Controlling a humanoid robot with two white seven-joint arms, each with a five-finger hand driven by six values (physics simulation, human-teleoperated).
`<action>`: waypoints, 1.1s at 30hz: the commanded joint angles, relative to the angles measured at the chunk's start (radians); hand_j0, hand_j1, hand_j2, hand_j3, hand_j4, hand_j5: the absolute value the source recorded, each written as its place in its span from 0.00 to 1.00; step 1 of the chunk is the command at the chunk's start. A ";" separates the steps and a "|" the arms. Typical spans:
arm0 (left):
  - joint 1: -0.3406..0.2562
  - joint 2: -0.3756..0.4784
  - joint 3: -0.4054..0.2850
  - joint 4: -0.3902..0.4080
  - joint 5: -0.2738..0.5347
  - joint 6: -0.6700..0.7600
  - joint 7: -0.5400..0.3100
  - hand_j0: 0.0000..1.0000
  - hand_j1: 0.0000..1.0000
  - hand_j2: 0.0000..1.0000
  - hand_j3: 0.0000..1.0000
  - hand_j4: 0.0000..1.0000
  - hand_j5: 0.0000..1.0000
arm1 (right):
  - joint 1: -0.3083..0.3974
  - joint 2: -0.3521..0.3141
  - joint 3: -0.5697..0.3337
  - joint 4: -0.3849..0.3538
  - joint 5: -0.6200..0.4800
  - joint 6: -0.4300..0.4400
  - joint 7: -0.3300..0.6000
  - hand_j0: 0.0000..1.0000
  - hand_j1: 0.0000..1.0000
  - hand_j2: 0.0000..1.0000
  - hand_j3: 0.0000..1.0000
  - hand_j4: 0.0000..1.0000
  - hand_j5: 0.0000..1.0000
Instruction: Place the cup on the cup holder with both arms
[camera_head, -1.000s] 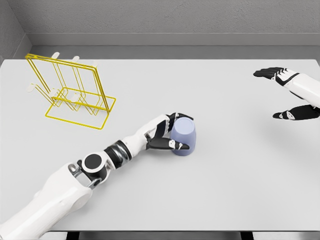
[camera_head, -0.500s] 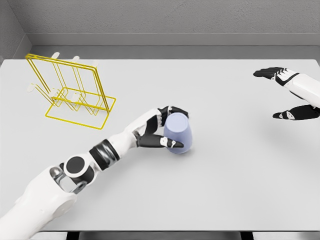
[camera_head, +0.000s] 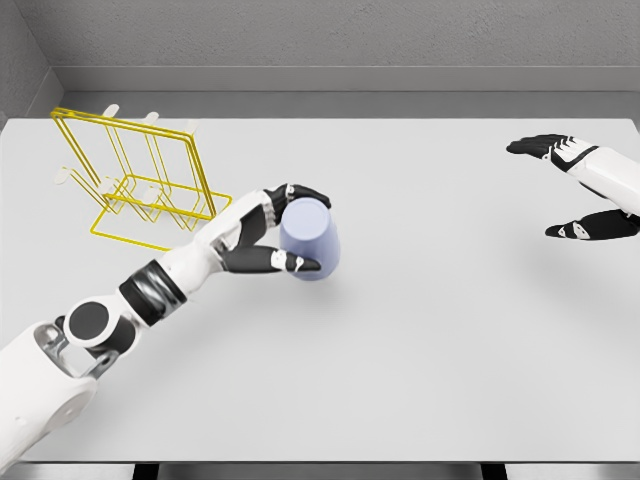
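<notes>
- Head view: the left hand is closed around the cup, with the thumb low across the near side and the other fingers wrapped over the far top edge. That pinch from two sides looks chosen so the cup can be carried without slipping.
- The cup is pale blue and is held closed end up, mouth down, tilted a little. Whether it touches the table or is just clear of it cannot be told. Nothing shows inside it, since the opening faces away.
- The cup holder, a yellow wire rack with white-tipped pegs, stands up and to the left of the left hand, near its wrist but apart from the cup. No cup hangs on it, so the placing is not yet done.
- Keeping the cup mouth down probably suits dropping it over a peg.
- The right hand hovers well away to the right of the cup, fingers spread, holding nothing, likely waiting its turn.
</notes>
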 joint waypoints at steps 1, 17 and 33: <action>0.002 0.024 0.017 -0.002 0.010 -0.019 0.001 0.65 0.65 0.65 0.65 0.65 0.65 | 0.000 -0.001 0.000 0.000 -0.008 0.003 -0.001 1.00 1.00 1.00 1.00 1.00 1.00; -0.006 0.102 0.051 -0.003 0.030 -0.126 0.001 0.66 0.66 0.66 0.66 0.66 0.66 | 0.000 -0.001 0.000 -0.003 -0.009 0.003 -0.001 1.00 1.00 1.00 1.00 1.00 1.00; -0.005 0.184 0.076 -0.002 0.063 -0.172 0.001 0.66 0.66 0.66 0.66 0.66 0.66 | 0.000 -0.001 0.000 -0.002 -0.008 0.003 -0.001 1.00 1.00 1.00 1.00 1.00 1.00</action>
